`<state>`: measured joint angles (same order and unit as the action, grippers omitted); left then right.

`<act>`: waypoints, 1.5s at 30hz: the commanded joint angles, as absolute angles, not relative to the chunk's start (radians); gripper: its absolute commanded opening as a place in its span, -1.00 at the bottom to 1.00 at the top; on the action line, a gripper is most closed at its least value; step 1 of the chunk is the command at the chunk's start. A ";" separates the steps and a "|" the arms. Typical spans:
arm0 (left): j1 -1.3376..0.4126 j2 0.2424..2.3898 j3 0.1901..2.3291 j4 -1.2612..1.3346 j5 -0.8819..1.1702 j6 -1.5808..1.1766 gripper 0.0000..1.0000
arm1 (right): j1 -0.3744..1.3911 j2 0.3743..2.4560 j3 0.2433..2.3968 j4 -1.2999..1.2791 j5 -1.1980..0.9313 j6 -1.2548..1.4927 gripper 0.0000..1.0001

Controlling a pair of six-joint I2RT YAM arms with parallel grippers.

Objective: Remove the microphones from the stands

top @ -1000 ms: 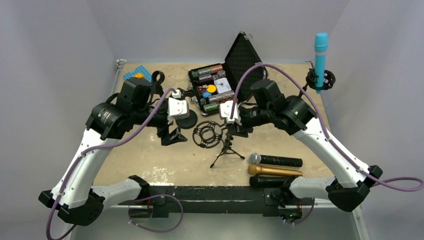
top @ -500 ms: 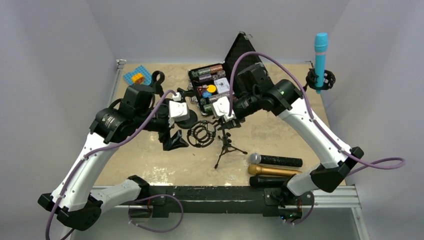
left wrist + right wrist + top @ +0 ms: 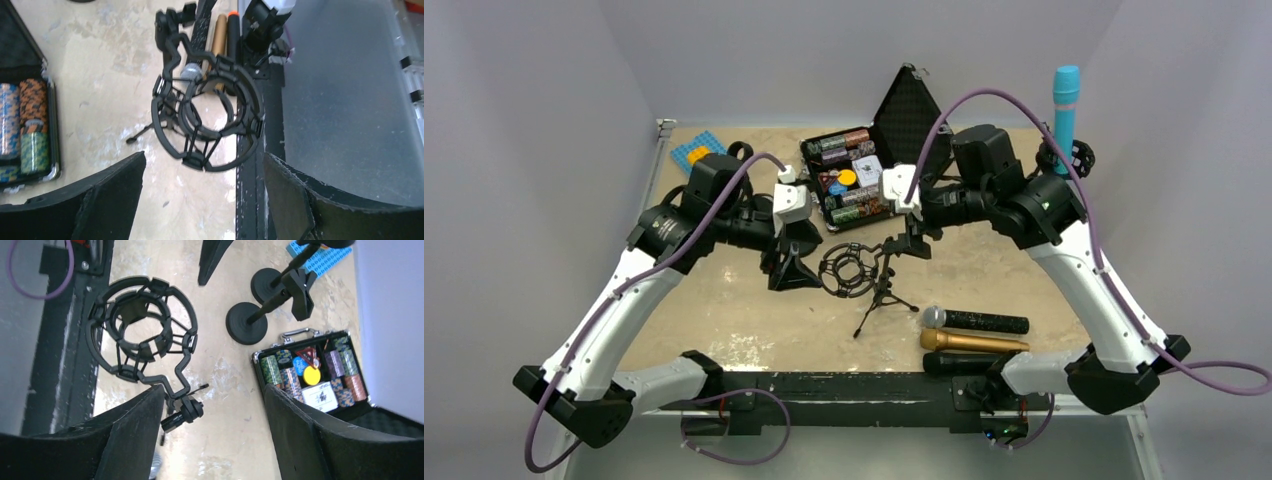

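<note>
Black shock-mount stand [image 3: 854, 275] upright on its tripod; right gripper [image 3: 912, 242] has let go and backed off upward, jaws apart; left gripper [image 3: 790, 272] stays spread wide beside it.

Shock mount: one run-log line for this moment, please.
shock mount: empty, on tripod | left hand: open, beside mount | right hand: open, beside mount | blue microphone: in far-right stand

Open black case [image 3: 911, 110] of poker chips [image 3: 844, 150], blue studded plate [image 3: 682, 155]
</note>
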<state>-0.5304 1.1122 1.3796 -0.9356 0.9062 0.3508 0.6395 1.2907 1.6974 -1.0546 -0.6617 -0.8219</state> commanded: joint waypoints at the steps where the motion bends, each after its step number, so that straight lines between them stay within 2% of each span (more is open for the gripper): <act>1: -0.524 1.158 1.381 -0.767 1.052 0.236 0.81 | 0.641 1.346 1.809 -1.104 -0.589 -0.570 0.53; 11: -0.526 1.248 1.355 -0.546 1.142 -0.078 0.80 | 0.697 1.404 1.874 -1.284 -0.548 -0.418 0.50; 21: -0.526 1.266 1.323 -0.496 1.156 -0.167 0.74 | 0.698 1.403 1.867 -1.316 -0.397 -0.375 0.50; 26: -0.526 1.240 1.286 -0.503 1.127 -0.174 0.69 | 0.700 1.440 1.846 -1.303 -0.354 -0.399 0.32; 31: -0.525 1.192 1.250 -0.528 1.133 -0.123 0.64 | 0.699 1.499 1.916 -1.316 -0.334 -0.445 0.04; 34: -0.524 1.169 1.271 -0.683 1.110 0.077 0.62 | 0.699 1.541 1.972 -1.341 -0.362 -0.495 -0.18; 38: -0.522 1.119 1.286 -0.835 1.058 0.275 0.62 | 0.701 1.595 2.015 -1.400 -0.461 -0.647 -0.37; 45: -0.488 1.039 1.236 -0.824 1.049 0.246 0.64 | 0.695 1.562 1.939 -1.404 -0.605 -1.016 -0.41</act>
<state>-0.5167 1.0698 1.2461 -0.8036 1.0595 0.1955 0.6994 1.5929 1.9713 -1.3773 -0.4877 -0.7525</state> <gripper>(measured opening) 0.819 0.301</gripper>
